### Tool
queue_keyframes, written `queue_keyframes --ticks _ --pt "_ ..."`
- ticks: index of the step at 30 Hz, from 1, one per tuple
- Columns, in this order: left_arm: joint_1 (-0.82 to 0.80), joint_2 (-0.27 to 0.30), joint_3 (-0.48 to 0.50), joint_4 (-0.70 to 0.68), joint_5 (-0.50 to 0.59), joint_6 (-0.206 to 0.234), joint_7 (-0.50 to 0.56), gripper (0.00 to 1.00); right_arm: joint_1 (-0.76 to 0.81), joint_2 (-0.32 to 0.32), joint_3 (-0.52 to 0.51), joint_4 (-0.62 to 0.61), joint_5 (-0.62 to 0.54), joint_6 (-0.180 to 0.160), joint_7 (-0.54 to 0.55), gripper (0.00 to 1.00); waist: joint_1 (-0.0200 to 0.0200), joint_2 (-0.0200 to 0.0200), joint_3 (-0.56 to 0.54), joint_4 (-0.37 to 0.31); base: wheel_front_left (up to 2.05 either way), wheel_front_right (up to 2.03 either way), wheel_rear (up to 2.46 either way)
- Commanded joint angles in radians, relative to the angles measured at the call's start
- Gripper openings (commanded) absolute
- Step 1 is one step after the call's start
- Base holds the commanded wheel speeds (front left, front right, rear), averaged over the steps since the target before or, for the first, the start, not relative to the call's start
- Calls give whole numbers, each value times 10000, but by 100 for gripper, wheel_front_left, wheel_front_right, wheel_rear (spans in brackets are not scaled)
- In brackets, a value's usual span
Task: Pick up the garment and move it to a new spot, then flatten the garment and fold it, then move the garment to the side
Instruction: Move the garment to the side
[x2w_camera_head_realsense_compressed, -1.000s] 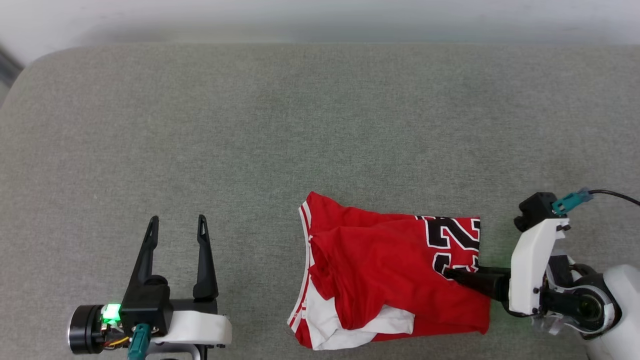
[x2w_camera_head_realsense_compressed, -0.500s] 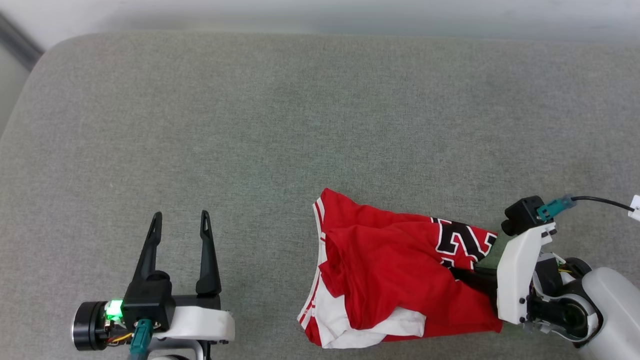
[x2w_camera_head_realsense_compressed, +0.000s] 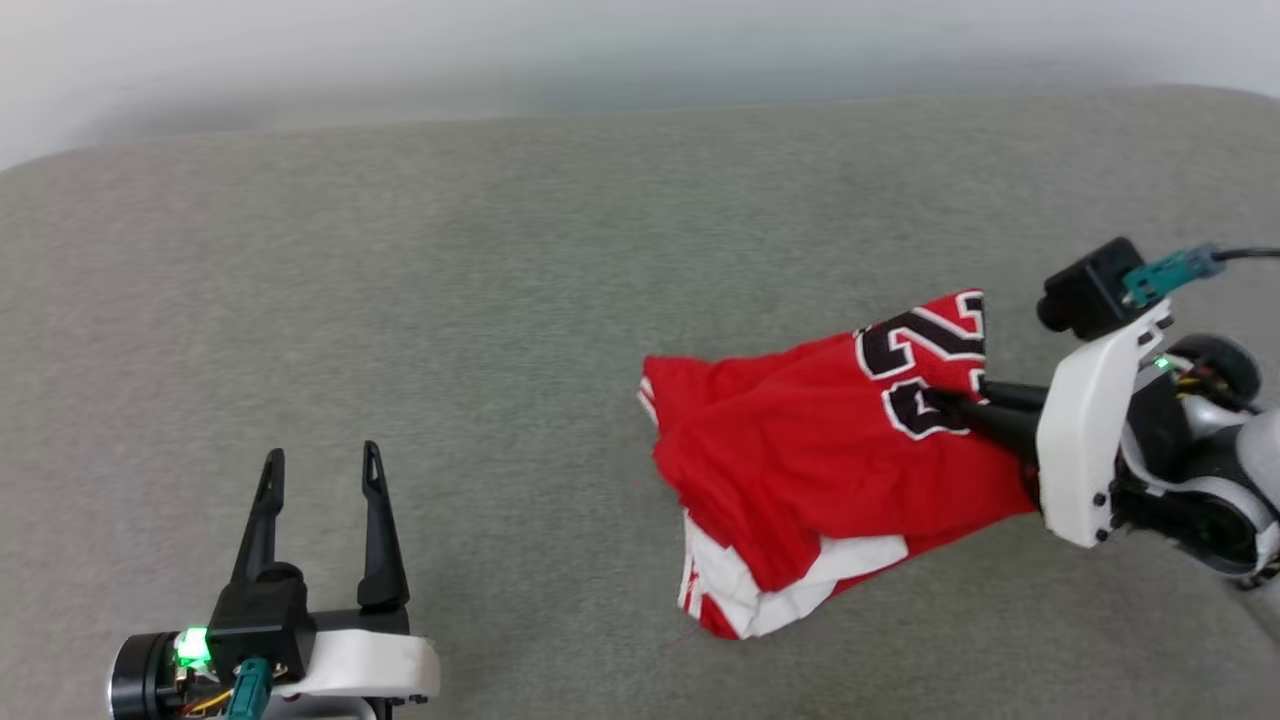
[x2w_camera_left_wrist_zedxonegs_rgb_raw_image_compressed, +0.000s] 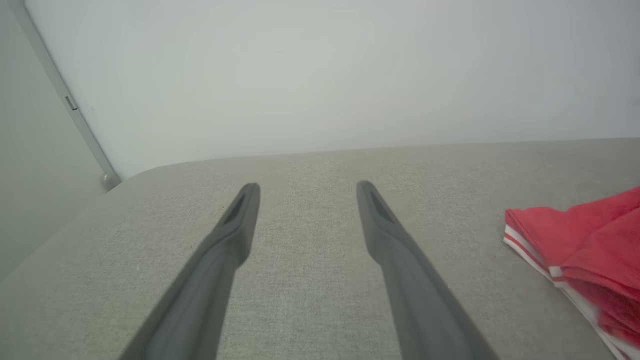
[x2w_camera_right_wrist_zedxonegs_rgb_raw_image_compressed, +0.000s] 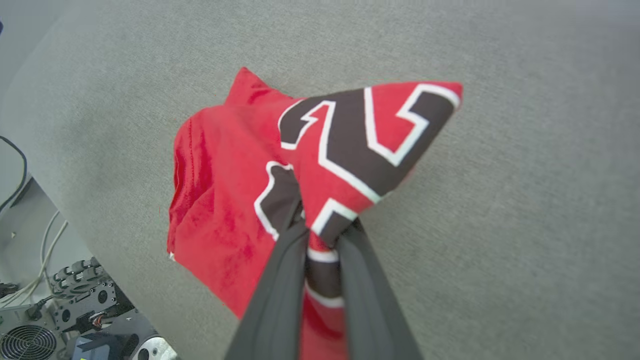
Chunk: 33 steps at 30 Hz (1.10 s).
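The garment (x2w_camera_head_realsense_compressed: 820, 470), a crumpled red shirt with white sleeve cloth and black white-edged number print, lies bunched at the right of the grey cushion (x2w_camera_head_realsense_compressed: 480, 300). My right gripper (x2w_camera_head_realsense_compressed: 945, 400) is shut on the garment at the printed corner, which is lifted off the cushion. In the right wrist view the two fingers pinch the printed cloth (x2w_camera_right_wrist_zedxonegs_rgb_raw_image_compressed: 345, 150) between them (x2w_camera_right_wrist_zedxonegs_rgb_raw_image_compressed: 322, 227). My left gripper (x2w_camera_head_realsense_compressed: 318, 470) stands open over bare cushion at the lower left, well apart from the shirt. The left wrist view shows its spread fingers (x2w_camera_left_wrist_zedxonegs_rgb_raw_image_compressed: 307, 192) and the shirt's striped edge (x2w_camera_left_wrist_zedxonegs_rgb_raw_image_compressed: 580, 245) at the right.
A pale wall (x2w_camera_left_wrist_zedxonegs_rgb_raw_image_compressed: 320, 75) rises behind the cushion's far edge. Beyond the cushion's edge in the right wrist view are cables and fan-cooled equipment (x2w_camera_right_wrist_zedxonegs_rgb_raw_image_compressed: 55, 310) on the floor.
My right gripper closed on the printed corner and raised it, dragging the shirt up and to the right. The head camera has also shifted. The left gripper stayed open.
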Motion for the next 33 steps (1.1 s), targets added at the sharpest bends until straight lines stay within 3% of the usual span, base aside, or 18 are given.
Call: queue_keyframes --ticks 1,8,17,26,33 --pt "-4 -2 40 -56 9 18 -20 100 -198 -130 29 -88 -73 -3 -5 0 -1 -1 210 -612 0 0 0" --pt "-276 130 537 -381 49 79 -20 100 -1088 -1336 66 -456 -852 -5 -314 0 -1 -1 1068 -2020 0 0 0" --pt "-952 531 771 -876 198 -120 -20 100 -1979 -2420 -325 1299 -2122 -7 -1040 0 -1 -1 2364 -2713 0 0 0" --pt "-1546 817 757 -1381 277 -201 -20 100 -2717 -2362 -1314 3984 -3333 -7 -1844 0 -1 -1 3540 -2527 0 0 0" --pt "-1742 1019 714 -1634 326 -178 -20 100 -3392 -1952 -1751 5545 -4450 -7 -2538 0 -1 -1 4115 -2340 0 0 0"
